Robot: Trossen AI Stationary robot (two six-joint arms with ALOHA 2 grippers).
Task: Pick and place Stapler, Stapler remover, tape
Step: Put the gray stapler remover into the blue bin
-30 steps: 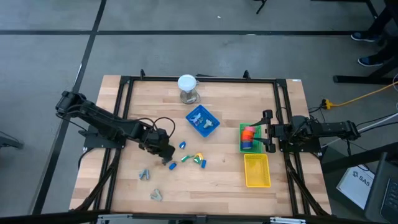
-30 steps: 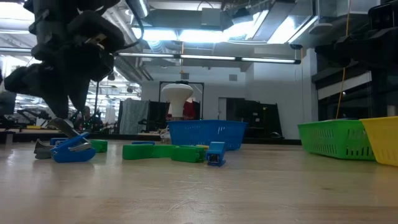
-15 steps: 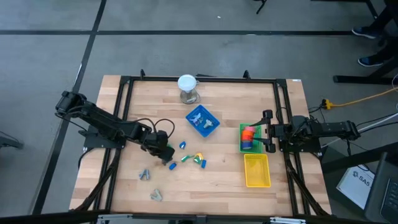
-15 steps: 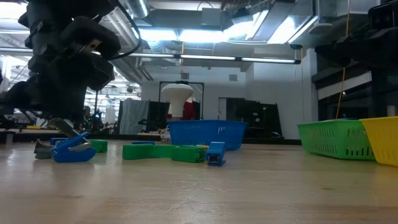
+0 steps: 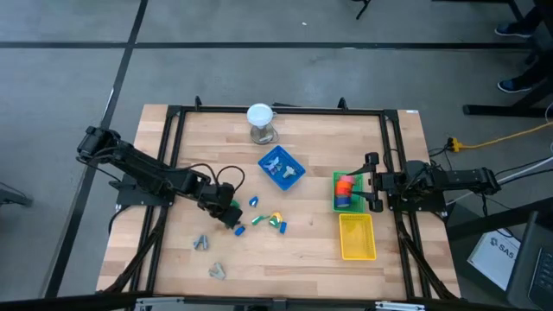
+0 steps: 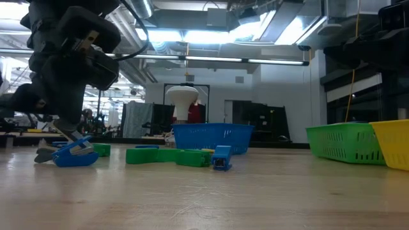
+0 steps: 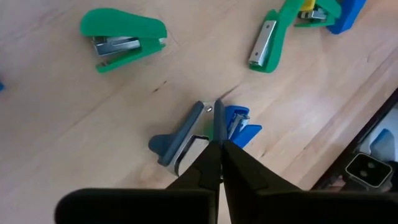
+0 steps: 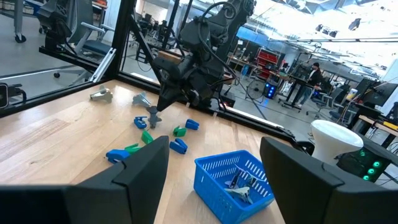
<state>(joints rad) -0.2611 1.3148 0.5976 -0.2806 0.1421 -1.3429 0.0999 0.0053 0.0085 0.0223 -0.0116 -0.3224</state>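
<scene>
I see a grey concrete floor (image 5: 285,69) around the counter, ceiling strip lights (image 6: 211,59) overhead, and workbenches (image 8: 283,78) far behind.

place: robotics lab | evidence: framed wooden table (image 5: 302,250), workstations, office chair (image 8: 93,43), strip lights overhead

Staplers (image 5: 268,220) lie mid-table, baskets (image 5: 347,192) to their right, a bin (image 5: 281,167) behind, claws (image 5: 201,243) left-front.

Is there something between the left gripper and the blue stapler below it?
Yes, a grey stapler remover. The left gripper, shut, has its tips right at the remover. The green stapler lies apart from it.
</scene>
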